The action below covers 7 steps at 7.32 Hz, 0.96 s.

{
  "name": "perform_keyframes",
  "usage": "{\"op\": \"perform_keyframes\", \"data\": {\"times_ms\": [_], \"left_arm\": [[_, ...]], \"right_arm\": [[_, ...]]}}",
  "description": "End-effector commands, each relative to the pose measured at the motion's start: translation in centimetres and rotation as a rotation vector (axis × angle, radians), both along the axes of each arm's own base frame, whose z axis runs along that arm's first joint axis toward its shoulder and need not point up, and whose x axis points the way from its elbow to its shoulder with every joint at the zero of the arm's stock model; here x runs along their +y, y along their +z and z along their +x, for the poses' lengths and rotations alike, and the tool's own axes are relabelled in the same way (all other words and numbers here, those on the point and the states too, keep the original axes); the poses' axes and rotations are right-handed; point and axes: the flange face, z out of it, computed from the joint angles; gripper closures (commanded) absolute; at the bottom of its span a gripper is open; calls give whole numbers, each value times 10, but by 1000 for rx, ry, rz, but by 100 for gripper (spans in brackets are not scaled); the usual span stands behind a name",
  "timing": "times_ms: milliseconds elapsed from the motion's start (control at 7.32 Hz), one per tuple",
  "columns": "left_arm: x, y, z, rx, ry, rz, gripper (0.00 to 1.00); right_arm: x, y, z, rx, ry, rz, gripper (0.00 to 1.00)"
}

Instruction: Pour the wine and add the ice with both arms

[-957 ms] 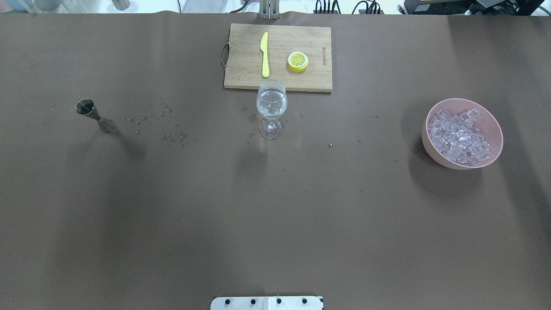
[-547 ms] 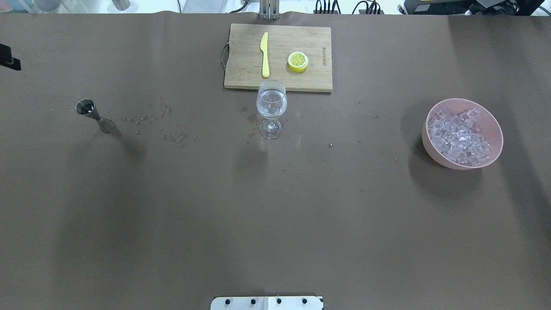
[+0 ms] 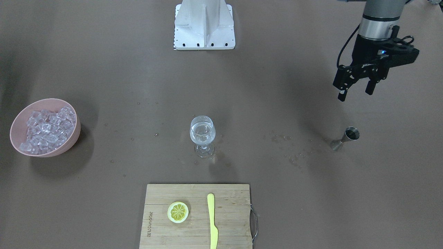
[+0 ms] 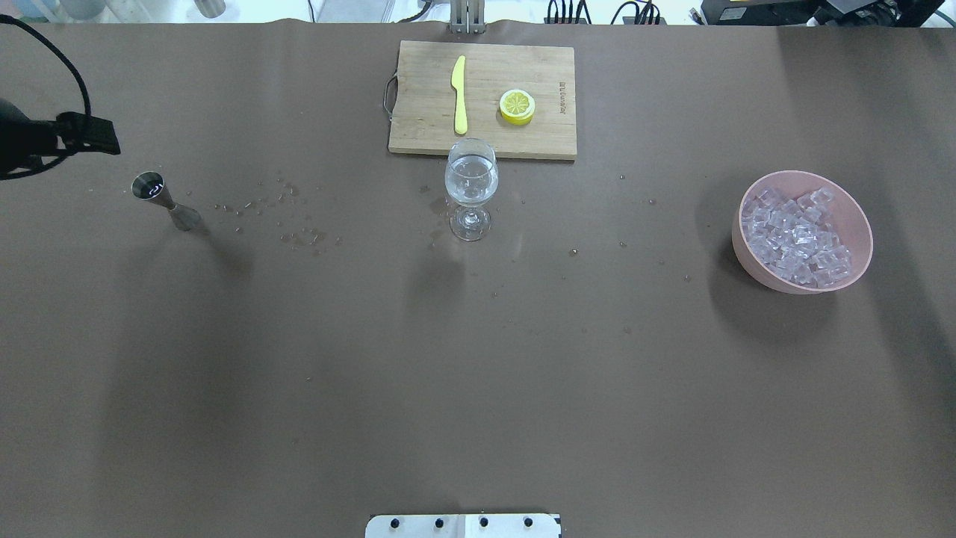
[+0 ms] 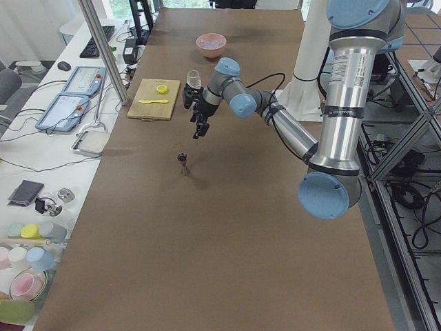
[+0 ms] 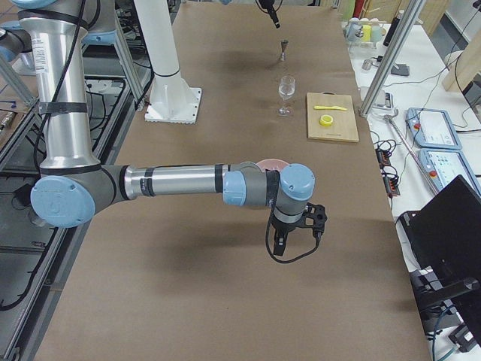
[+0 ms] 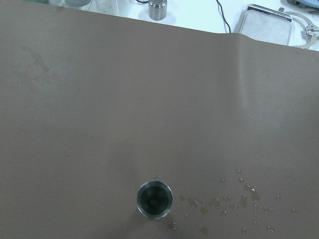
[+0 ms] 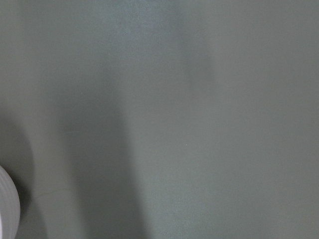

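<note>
Hovering at upper right of the front-facing view, the left black two-finger gripper (image 3: 355,94) has its jaws spread wide and empty, near but apart from the small steel hourglass jigger (image 3: 346,137). Clear colourless wine (image 3: 202,137) sits in the stemmed glass (image 3: 205,151) at frame centre. Heaped translucent ice cubes (image 3: 45,129) fill the pink bowl (image 3: 70,143) at left. Right gripper (image 6: 297,242) is seen only from the side; cannot tell its spread.

Left claw (image 3: 355,92) spread, empty, raised; right claw (image 6: 297,242) pointing down.
</note>
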Motion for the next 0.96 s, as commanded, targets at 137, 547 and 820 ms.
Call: {"op": "perform_keyframes", "data": {"times_ms": [137, 547, 820], "left_arm": [[42, 38, 78, -131, -188, 86, 3], [39, 86, 113, -186, -330, 90, 4], [24, 100, 149, -217, -402, 134, 4]], "right_arm": [[0, 0, 0, -3, 0, -3, 0], [0, -1, -1, -11, 0, 0, 0], [0, -1, -1, -10, 0, 0, 0]]}}
